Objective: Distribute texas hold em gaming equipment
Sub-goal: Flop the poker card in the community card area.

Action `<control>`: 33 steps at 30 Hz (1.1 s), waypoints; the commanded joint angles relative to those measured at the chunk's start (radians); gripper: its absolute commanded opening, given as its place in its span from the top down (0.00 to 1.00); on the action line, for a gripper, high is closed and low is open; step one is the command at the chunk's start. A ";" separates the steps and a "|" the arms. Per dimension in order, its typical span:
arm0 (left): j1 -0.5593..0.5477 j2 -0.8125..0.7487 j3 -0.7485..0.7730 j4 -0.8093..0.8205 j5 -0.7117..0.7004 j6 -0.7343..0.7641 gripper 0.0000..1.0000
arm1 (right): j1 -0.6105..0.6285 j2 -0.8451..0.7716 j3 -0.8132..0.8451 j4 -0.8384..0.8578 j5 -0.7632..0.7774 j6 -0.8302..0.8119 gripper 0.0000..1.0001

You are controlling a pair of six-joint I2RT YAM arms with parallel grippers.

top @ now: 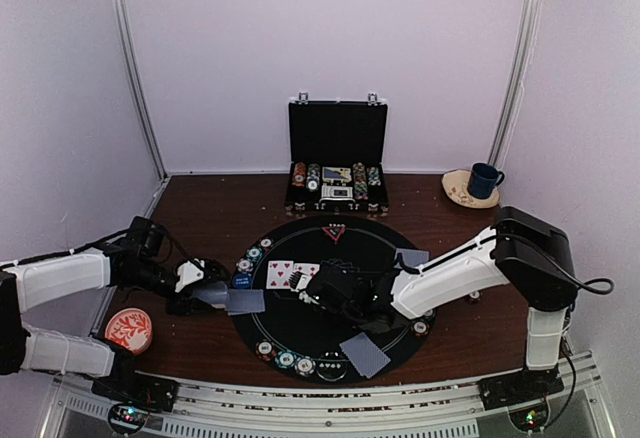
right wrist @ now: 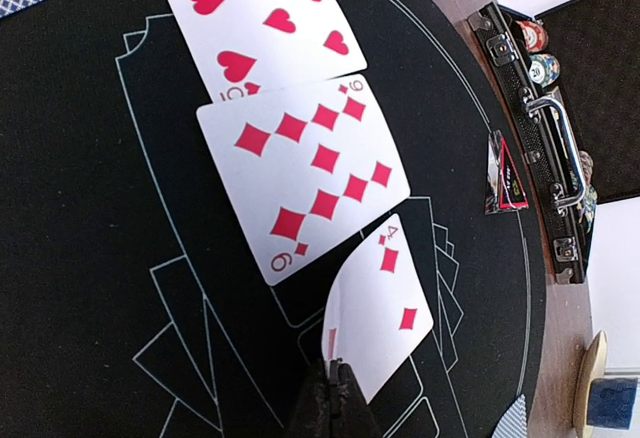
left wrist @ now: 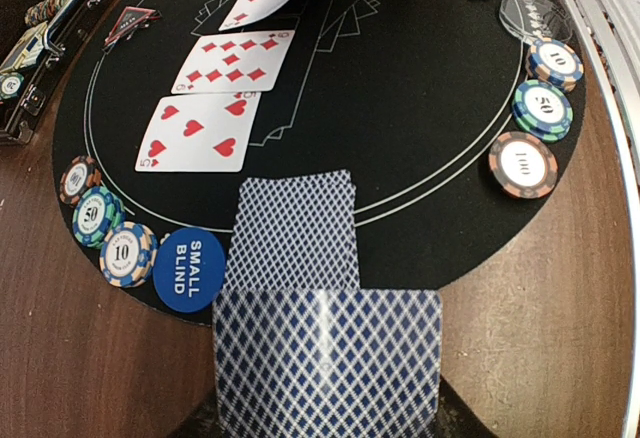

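Texas hold 'em gaming equipment is spread over the round black felt mat [top: 300, 330]. I see a five of hearts [right wrist: 265, 28] with a nine of diamonds [right wrist: 305, 173] overlapping its edge. Small striped-edge poker chips [left wrist: 95, 216] sit on the mat's left rim beside a blue "SMALL BLIND" button disc [left wrist: 190, 268], and three more chips [left wrist: 543, 110] are on the near rim. A red triangle marker [right wrist: 508, 173] lies at the far edge, by the black briefcase [top: 337, 158].

My right gripper [right wrist: 332, 393] is pinched on one edge of the four of diamonds [right wrist: 385, 298], whose far corner meets the nine. My left gripper [top: 205, 293] is clamped on a deck of grey-blue-backed playing cards [left wrist: 328, 358] at the mat's left edge. That deck partly covers another face-down card [left wrist: 295, 228] lying on the mat.
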 commanded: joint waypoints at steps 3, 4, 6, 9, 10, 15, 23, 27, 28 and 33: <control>0.003 -0.002 0.004 0.012 0.011 -0.004 0.87 | 0.007 0.035 -0.001 0.029 0.051 -0.039 1.00; 0.003 -0.001 0.004 0.012 0.011 -0.005 0.87 | 0.007 0.038 0.001 0.029 0.054 -0.042 1.00; 0.003 0.001 0.005 0.012 0.012 -0.004 0.87 | 0.007 0.043 0.002 0.038 0.060 -0.048 1.00; 0.003 0.001 0.005 0.012 0.013 -0.004 0.87 | 0.006 0.053 0.011 0.041 0.072 -0.059 1.00; 0.003 0.001 0.004 0.011 0.012 -0.005 0.87 | 0.007 0.056 0.011 0.044 0.074 -0.062 1.00; 0.003 0.003 0.005 0.012 0.012 -0.004 0.87 | 0.005 0.073 0.016 0.046 0.087 -0.074 1.00; 0.003 0.000 0.004 0.012 0.011 -0.005 0.86 | 0.005 0.066 0.011 0.069 0.085 -0.086 1.00; 0.003 0.004 0.006 0.012 0.010 -0.004 0.86 | 0.005 0.068 0.010 0.074 0.090 -0.090 1.00; 0.003 0.005 0.005 0.012 0.010 -0.004 0.86 | 0.005 0.070 0.011 0.074 0.089 -0.092 1.00; 0.003 0.004 0.005 0.012 0.010 -0.004 0.86 | 0.005 0.076 0.012 0.090 0.091 -0.100 1.00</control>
